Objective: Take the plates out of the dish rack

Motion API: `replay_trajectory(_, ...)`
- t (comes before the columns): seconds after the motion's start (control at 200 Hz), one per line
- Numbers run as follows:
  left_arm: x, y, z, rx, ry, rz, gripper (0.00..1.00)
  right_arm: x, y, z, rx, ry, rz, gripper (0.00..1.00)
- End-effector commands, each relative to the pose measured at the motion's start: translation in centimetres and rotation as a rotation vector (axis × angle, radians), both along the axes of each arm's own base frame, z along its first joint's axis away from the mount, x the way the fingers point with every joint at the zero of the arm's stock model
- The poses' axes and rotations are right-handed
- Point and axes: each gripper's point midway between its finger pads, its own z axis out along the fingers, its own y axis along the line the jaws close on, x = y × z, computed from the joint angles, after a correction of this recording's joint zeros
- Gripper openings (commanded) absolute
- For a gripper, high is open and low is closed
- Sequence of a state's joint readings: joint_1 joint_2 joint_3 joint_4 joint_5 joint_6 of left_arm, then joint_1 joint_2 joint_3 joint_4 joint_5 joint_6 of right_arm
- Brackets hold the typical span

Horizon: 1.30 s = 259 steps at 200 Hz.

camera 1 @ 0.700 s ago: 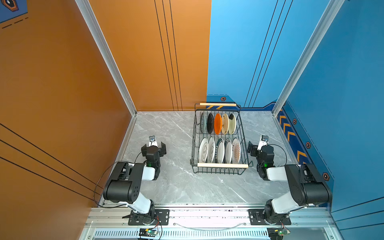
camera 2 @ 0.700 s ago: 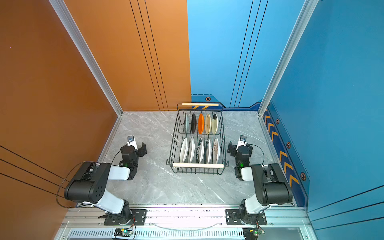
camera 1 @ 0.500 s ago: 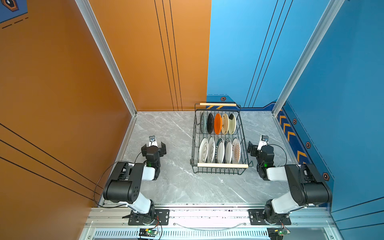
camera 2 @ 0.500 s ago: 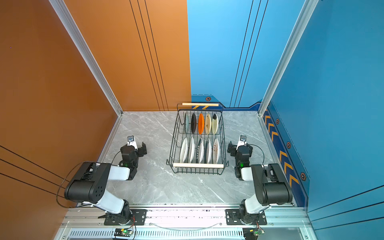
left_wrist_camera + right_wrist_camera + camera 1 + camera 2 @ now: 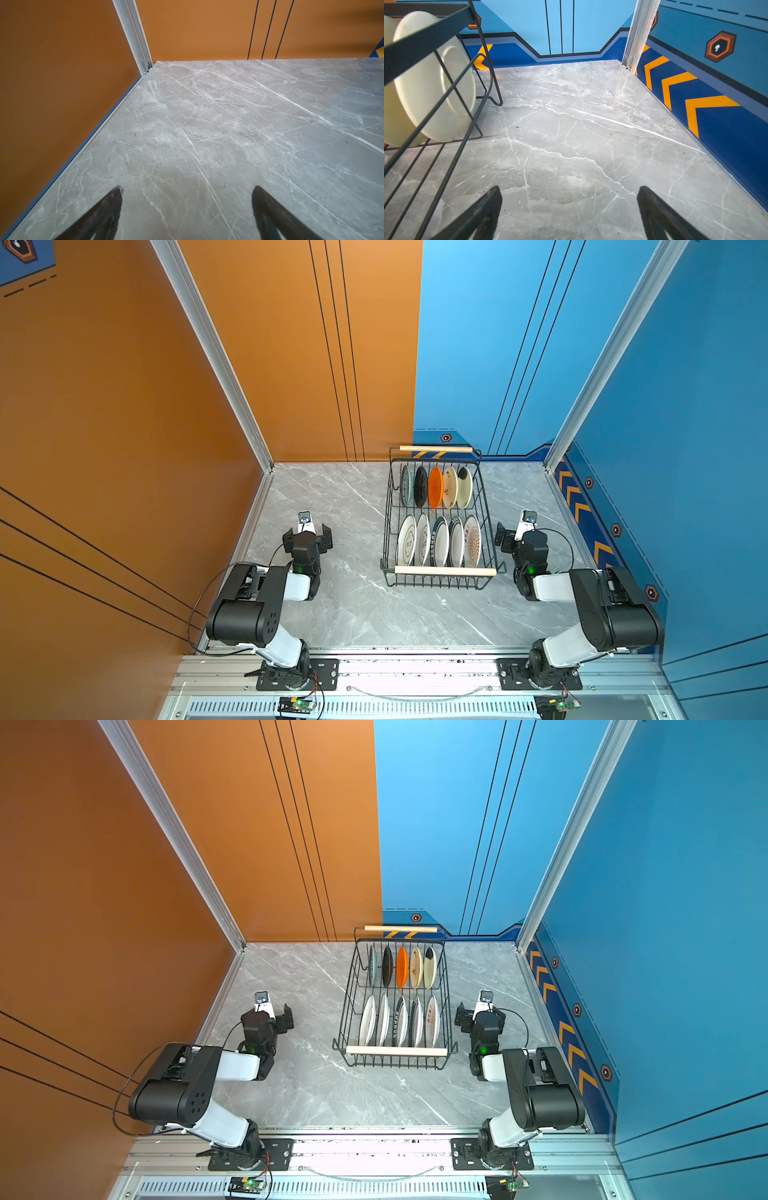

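Inside dish rack (image 5: 444,571): plates (image 5: 435,487) upright, two rows

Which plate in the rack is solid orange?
The orange plate, in the middle of the far row in the dish rack, between a black plate and a cream plate.

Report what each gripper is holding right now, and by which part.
Nothing is held. The left gripper is open over the table; the right gripper is open beside the dish rack, touching nothing. The plates stand in it.
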<state>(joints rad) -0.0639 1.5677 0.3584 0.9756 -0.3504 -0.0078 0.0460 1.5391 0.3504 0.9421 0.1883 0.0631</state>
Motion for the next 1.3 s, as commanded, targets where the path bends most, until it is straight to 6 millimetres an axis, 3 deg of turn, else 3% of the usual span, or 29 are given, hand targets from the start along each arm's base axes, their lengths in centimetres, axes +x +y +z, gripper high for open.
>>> replay_trajectory(0.0,0.0,-0.2,-0.1,-0.017,0.001,-0.01,0.98,0.3,-0.1,-0.1,-0.002,0.01,-0.009,1.0)
replay_trajectory(0.395,0.0,-0.2,-0.1,-0.016,0.001,-0.01,0.98,0.3,-0.1,-0.1,-0.003,0.011,-0.006,1.0)
replay_trajectory(0.551,0.0,-0.1,-0.1,-0.016,0.002,-0.008,0.98,-0.5,-2.2,0.6,0.012,-0.013,-0.126,1.0)
replay_trajectory(0.711,0.0,-0.1,0.1,-0.015,-0.005,-0.008,0.98,-0.5,-2.1,1.1,0.011,-0.002,-0.123,1.0)
replay_trajectory(0.916,-0.2,-0.3,1.6,0.0,0.015,-0.008,0.98,-0.6,-3.0,2.5,0.03,0.029,-0.164,1.0)
replay_trajectory(1.111,-1.0,0.0,3.6,-0.004,0.001,0.018,0.98,-1.0,-3.5,5.5,0.085,0.04,-0.196,1.0)
replay_trajectory(1.292,-2.2,0.1,5.3,-0.068,0.143,0.046,0.98,-2.0,-3.6,7.3,0.178,0.111,-0.214,1.0)
